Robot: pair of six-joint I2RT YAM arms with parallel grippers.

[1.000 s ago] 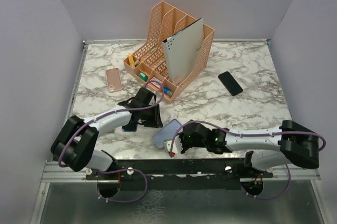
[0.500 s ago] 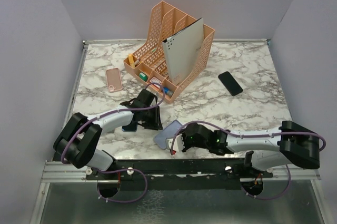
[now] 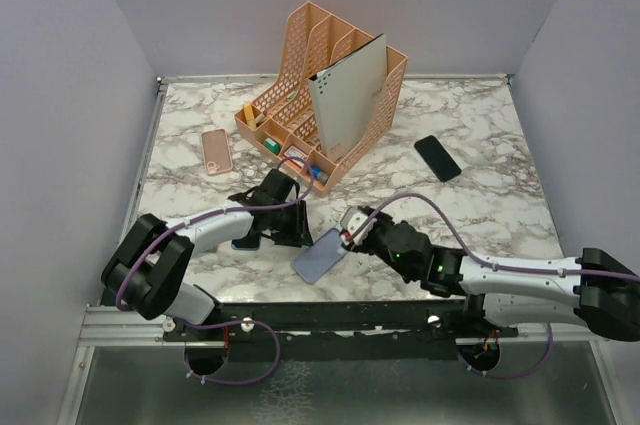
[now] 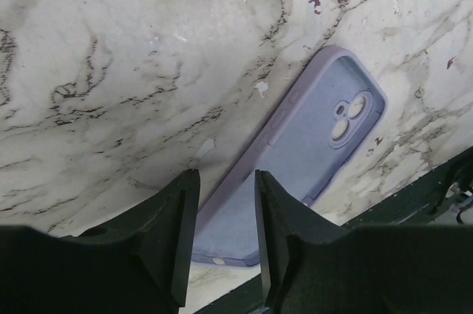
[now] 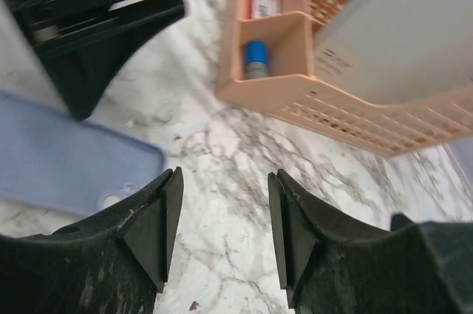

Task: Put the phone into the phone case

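The lavender phone case (image 3: 320,256) lies flat near the table's front edge, with nothing gripping it. Its two camera holes show in the left wrist view on the phone case (image 4: 318,137). My left gripper (image 3: 293,229) hovers just left of it, open by a narrow gap with nothing between the fingers (image 4: 225,175). My right gripper (image 3: 350,229) sits by the case's far right corner, open and empty over bare marble (image 5: 225,181); the phone case (image 5: 59,166) shows at its left. A black phone (image 3: 438,157) lies at the right back. A dark blue flat thing (image 3: 243,242) is partly hidden under the left arm.
A peach mesh desk organizer (image 3: 325,95) holding a grey folder (image 3: 350,95) and small items stands at the back middle; its front trays (image 5: 295,48) are close ahead of the right gripper. A pink phone-sized slab (image 3: 216,151) lies at the back left.
The right gripper has opened, let go of the case's near edge and swung up to its far right corner. The left gripper's jaws have widened a little.
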